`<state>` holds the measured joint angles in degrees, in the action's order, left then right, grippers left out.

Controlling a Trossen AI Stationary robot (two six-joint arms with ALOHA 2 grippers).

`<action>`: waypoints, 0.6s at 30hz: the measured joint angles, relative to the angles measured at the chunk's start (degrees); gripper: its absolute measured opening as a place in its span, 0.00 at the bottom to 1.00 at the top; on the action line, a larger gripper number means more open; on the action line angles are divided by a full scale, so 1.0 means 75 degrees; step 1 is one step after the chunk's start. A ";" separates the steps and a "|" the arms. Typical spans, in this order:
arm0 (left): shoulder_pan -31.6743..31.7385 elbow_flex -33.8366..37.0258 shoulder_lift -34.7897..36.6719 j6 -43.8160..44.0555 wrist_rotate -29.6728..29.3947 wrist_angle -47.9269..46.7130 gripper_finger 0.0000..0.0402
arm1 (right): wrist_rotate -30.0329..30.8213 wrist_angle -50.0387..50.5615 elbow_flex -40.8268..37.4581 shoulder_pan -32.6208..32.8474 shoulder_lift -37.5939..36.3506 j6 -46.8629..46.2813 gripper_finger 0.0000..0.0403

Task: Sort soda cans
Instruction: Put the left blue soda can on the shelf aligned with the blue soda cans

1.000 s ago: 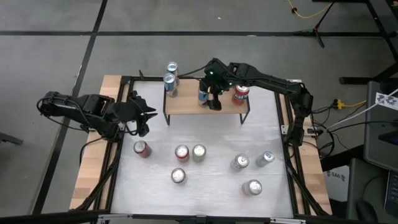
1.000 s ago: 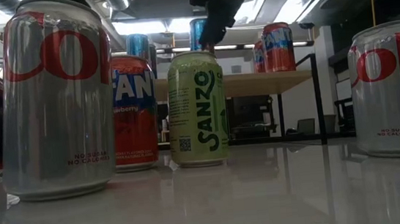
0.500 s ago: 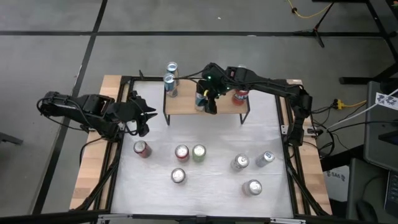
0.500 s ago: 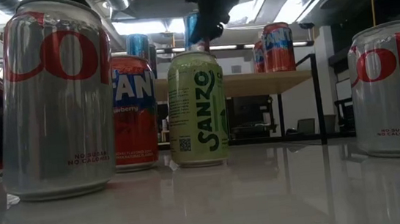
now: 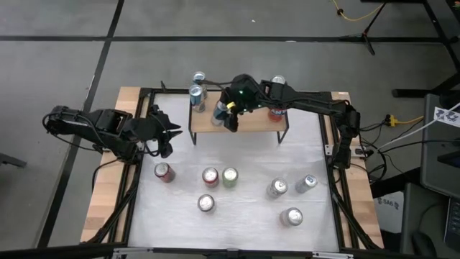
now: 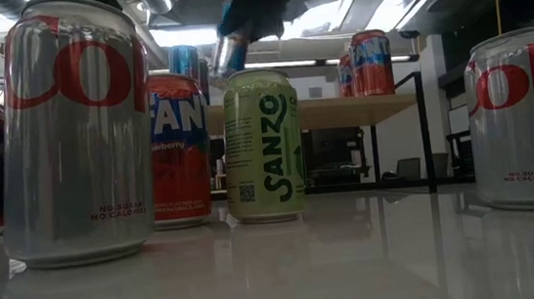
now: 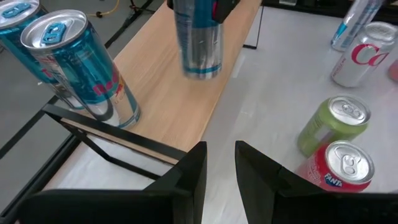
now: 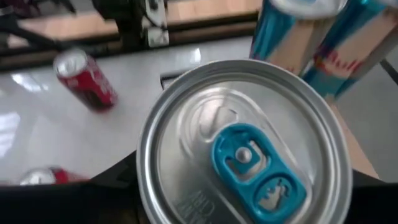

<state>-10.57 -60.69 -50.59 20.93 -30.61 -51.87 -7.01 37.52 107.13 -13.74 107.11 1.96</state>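
My right gripper (image 5: 230, 115) is shut on a light blue can (image 5: 221, 111) over the wooden shelf (image 5: 251, 122) at the table's far side. The can's silver top with a blue tab (image 8: 249, 155) fills the right wrist view. Two more blue cans (image 5: 196, 86) stand on their bases at the shelf's left end, and red cans (image 5: 277, 108) at its right end. My left gripper (image 5: 167, 133) waits at the table's left side, empty, its fingers (image 7: 198, 168) a little apart. Several red, green and silver cans (image 5: 230, 176) stand on the white table. My right gripper pinches the blue can's upper body (image 7: 198, 25) between its two fingers, just under the rim, one finger on each side (image 8: 127, 180). The fingers come from above. The can hangs below them, a little tilted (image 6: 228, 50), its bottom (image 7: 200, 71) just above the shelf.
In the low view a silver can (image 6: 73, 129), a red Fanta can (image 6: 180, 148), a green Sanzo can (image 6: 262, 145) and another silver can (image 6: 525, 120) stand near. The shelf's black legs (image 5: 191, 133) stand on the table. Black frame rails (image 5: 133, 187) run along the table's sides.
My right gripper has carried the blue can along the shelf toward the table's left edge, toward the two blue cans. The can has come into its grip and has tipped a little.
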 joint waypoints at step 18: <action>0.0000 0.0000 -0.0003 -0.0009 0.0000 0.0096 0.19 | -0.0467 -0.1536 0.0000 -0.0020 0.0464 -0.0426 0.56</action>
<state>-10.57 -60.69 -50.61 20.86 -30.61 -51.15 -10.51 26.00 107.13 -13.88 110.59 -1.23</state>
